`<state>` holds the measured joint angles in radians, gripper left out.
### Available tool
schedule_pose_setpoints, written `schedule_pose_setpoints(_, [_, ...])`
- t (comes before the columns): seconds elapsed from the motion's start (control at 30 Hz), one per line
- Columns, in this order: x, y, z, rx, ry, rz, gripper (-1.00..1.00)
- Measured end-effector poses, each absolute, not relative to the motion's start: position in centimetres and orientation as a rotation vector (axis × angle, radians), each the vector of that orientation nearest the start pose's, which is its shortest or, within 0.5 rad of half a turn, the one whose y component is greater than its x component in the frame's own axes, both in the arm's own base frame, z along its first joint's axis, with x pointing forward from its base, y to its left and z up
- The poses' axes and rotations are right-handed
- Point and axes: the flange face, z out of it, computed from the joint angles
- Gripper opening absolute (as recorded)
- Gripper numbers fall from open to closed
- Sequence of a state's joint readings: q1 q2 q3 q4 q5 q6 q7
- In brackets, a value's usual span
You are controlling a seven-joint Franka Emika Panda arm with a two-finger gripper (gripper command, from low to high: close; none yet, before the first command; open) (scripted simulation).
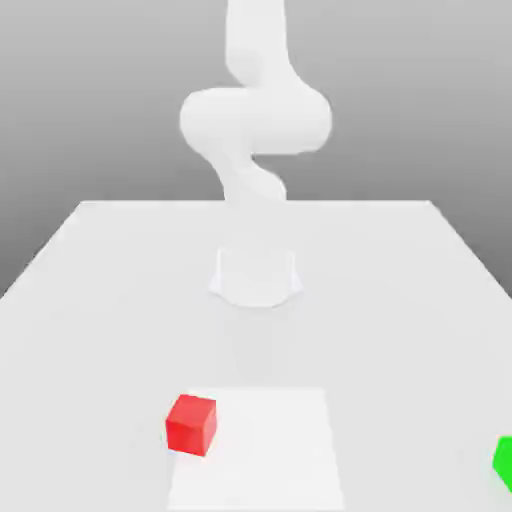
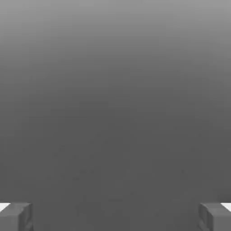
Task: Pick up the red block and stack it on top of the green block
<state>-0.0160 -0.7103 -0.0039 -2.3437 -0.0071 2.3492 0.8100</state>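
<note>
The red block [image 1: 190, 424] rests on the white table [image 1: 100, 300] near the front, toward the exterior view's left. At that view's right edge sits the green block [image 1: 505, 462], partly cut off by the frame. The white arm [image 1: 255, 120] rises from its base and leaves the top of the picture, so the hand itself is out of the exterior view. In the hand view my gripper [image 2: 115, 216] is open, its two grey fingertips [image 2: 16, 216] far apart with nothing between them. Only plain grey background shows there, and neither block.
The arm's round base [image 1: 256, 276] stands at the middle of the table. A slightly lighter square patch [image 1: 270, 450] marks the table's front, and the red block sits on its edge.
</note>
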Motion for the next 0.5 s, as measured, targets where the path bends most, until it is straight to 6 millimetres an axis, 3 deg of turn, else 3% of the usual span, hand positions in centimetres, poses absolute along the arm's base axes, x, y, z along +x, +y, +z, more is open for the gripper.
schedule_pose_setpoints(0.1, [41.7,-2.0,59.5,-2.549,1.17,-0.817,0.0])
schedule_pose_setpoints(0.23, [44.4,-3.7,50.5,-2.614,1.268,-0.652,0.0])
schedule_pose_setpoints(0.37, [45.2,-5.4,41.5,-2.663,1.363,-0.476,0.0])
schedule_pose_setpoints(0.5, [44.2,-6.8,32.7,-2.698,1.454,-0.289,0.0])
